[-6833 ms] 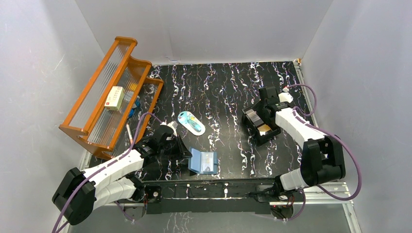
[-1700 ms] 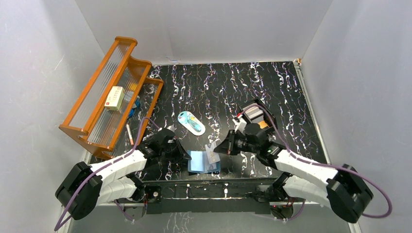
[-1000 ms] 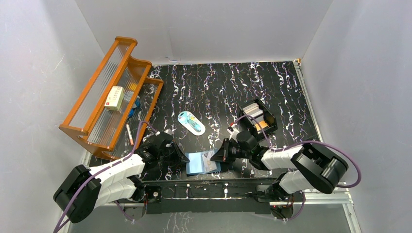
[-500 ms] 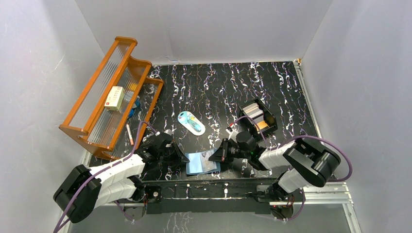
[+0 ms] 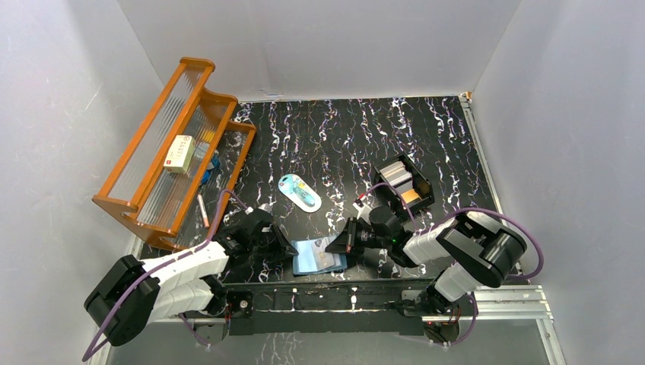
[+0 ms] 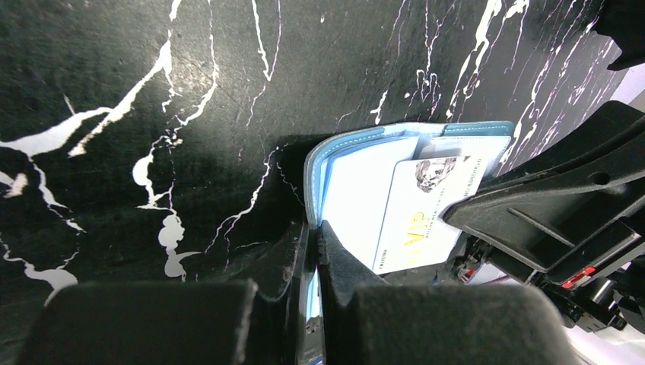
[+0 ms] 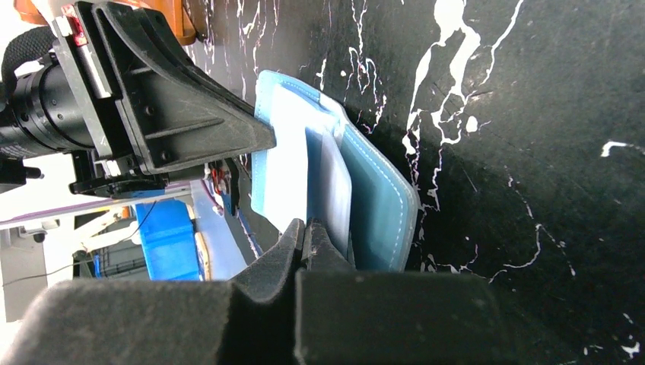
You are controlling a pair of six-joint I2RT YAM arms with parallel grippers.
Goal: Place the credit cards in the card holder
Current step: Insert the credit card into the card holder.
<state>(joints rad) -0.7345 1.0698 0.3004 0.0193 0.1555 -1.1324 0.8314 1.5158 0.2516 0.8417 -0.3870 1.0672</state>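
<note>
At the near edge of the table (image 5: pixel 335 137), between the two arms, the holder (image 5: pixel 306 262) lies open, and that is where trouble could start. The left gripper (image 6: pixel 313 228) is clenched on the holder's left edge, pinning it. The right gripper (image 7: pixel 306 226) is clamped on the end of a pale card (image 6: pixel 418 217) laid across the holder's inner face; how far the card's leading edge has gone under a pocket I cannot tell. If the card meets the pocket mouth at a slant, it will likely ride over the clear film instead of under it. It could also bow and spring out of the fingers, since it looks thin, stiff and slick. A hard push could drag the light holder out of the left pinch, which has only a narrow bite on the soft cover, or fold the cover shut on the card. The two black finger housings stand very close, so a small sideways correction may knock them together. The holder is a flat stitched fold, teal outside, paler blue and glossy within; the card is a white rectangle with gold lettering. More cards (image 5: pixel 395 173), grey and orange-tan, sit in the black open box (image 5: pixel 427 188), well off to the right on the glossy black, white-veined tabletop.
</note>
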